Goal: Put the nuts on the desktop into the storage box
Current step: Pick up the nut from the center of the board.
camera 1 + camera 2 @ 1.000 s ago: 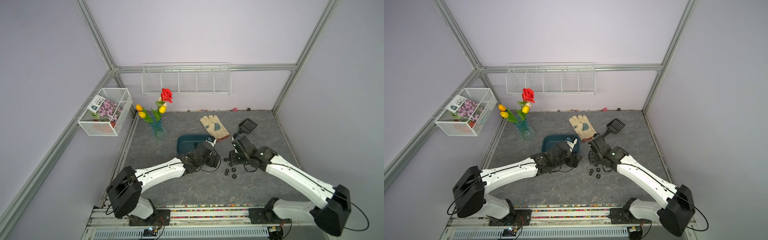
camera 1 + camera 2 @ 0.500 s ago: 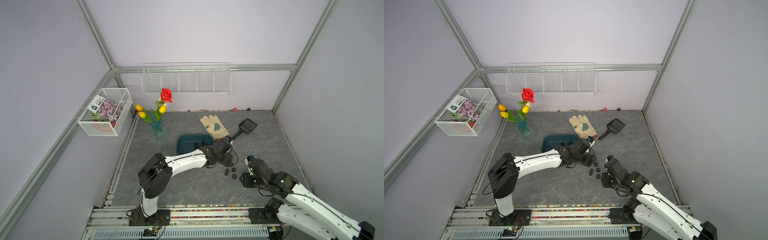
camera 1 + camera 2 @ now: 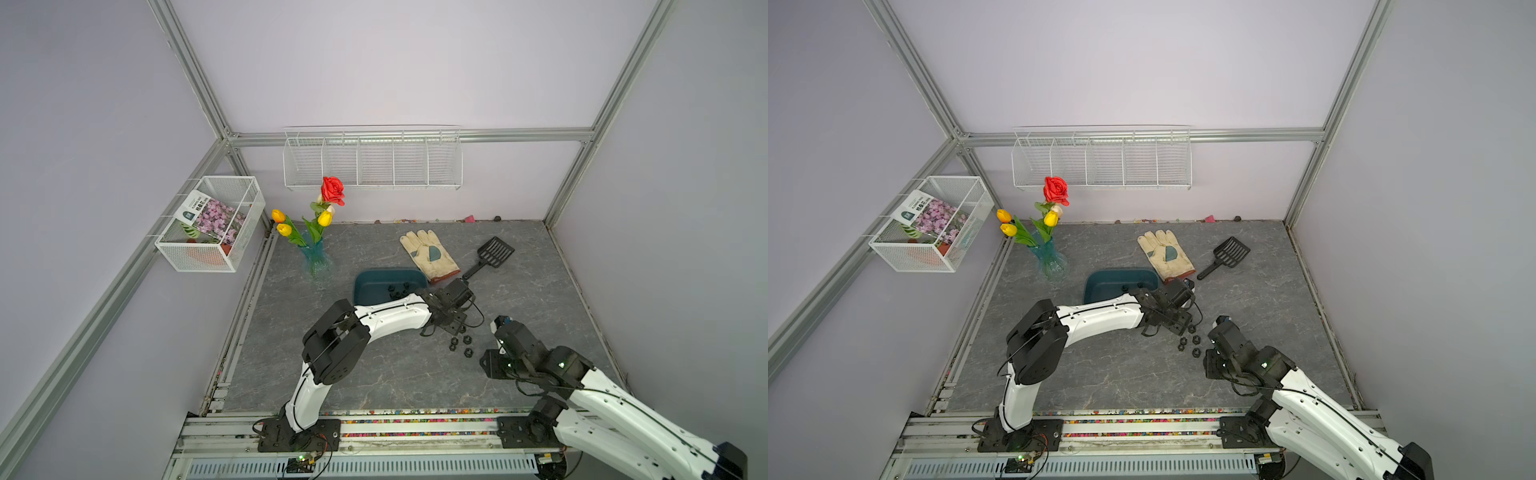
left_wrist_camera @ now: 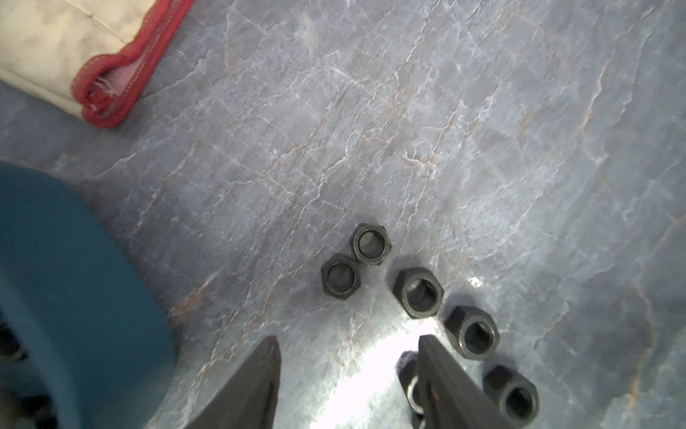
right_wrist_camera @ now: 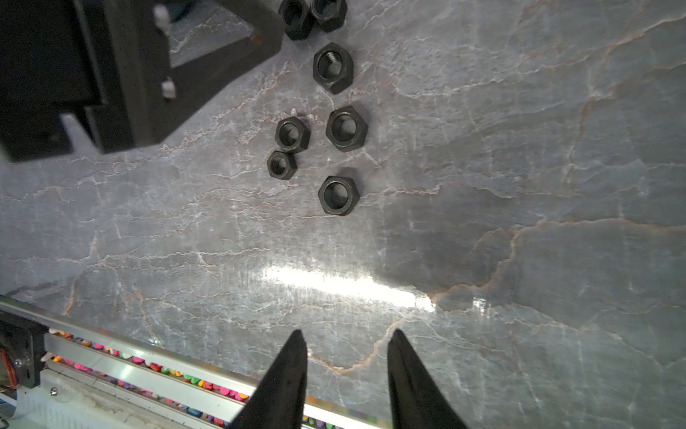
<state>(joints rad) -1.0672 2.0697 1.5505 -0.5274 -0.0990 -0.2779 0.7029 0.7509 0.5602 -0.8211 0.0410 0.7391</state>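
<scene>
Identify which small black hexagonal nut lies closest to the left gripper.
The nut half hidden behind one fingertip of the left gripper; another just below it is mostly hidden.

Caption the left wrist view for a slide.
Open left gripper over loose nuts on the desktop, near the storage box.

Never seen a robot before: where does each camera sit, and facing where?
Top views: high above the front, facing down at the desktop; left arm and right arm show.
Left wrist: on the left arm, looking past the left gripper at nuts, storage box, glove.
Right wrist: on the right arm, looking past the right gripper at nuts and the left gripper.
Shared: both wrist views show the same nuts.
</scene>
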